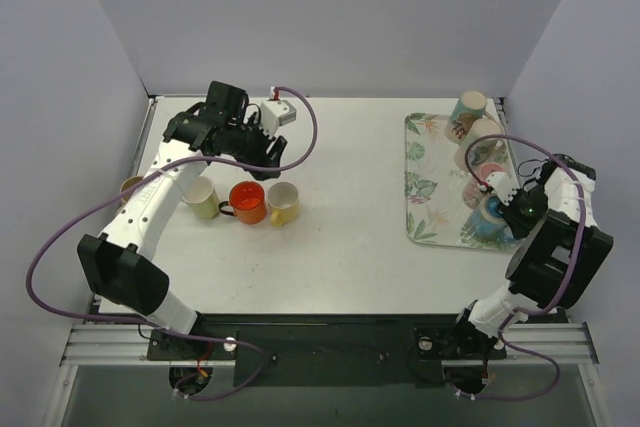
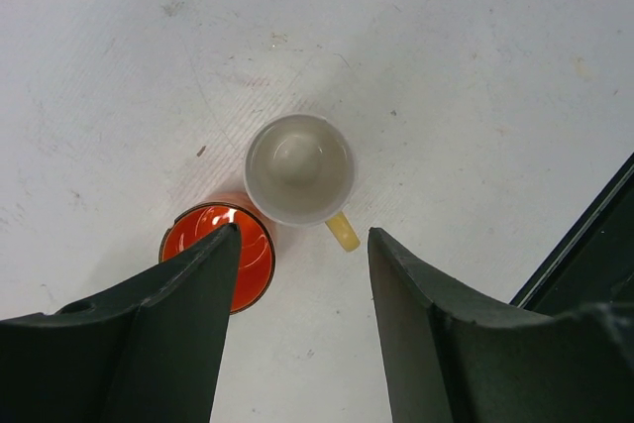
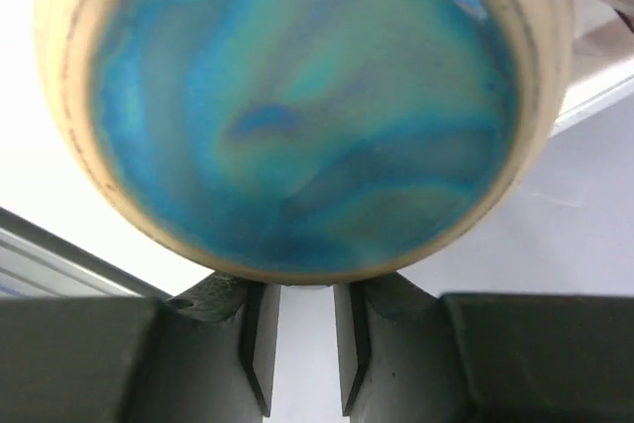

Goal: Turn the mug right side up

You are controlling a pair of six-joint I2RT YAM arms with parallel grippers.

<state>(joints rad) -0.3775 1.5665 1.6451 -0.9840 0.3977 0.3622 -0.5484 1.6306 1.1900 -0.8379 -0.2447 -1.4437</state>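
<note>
Currently the step in hand looks like the grasp on the mug that needs turning. The right fingers [image 3: 253,344] hang over the near end of a floral tray [image 1: 425,177], which lies along the right edge of the surface [image 1: 350,257], toward the far corner. Just past their tips, filling the right wrist view, is the blue mug [image 3: 297,116].

That mug shows a round face of swirled blue and green glaze inside a cream rim. Whether this face is the base or the inside cannot be told, and no handle shows. Its lower edge meets the fingertips. The right fingers stand close together with a thin slit between them, and whether they pinch any part of the mug cannot be told.

By my reading, the next move calls for a sure hold on the wall or handle, then a lift clear of the tray and a wrist roll so the mouth faces up. The other mugs [image 1: 480,132] crowded beside it leave little room.

The left fingers [image 2: 188,324] are spread wide, holding nothing. They hang a little left of the middle of the surface, above an orange mug [image 2: 203,235] and a yellow-handled mug [image 2: 297,167], both standing mouth up.
</note>
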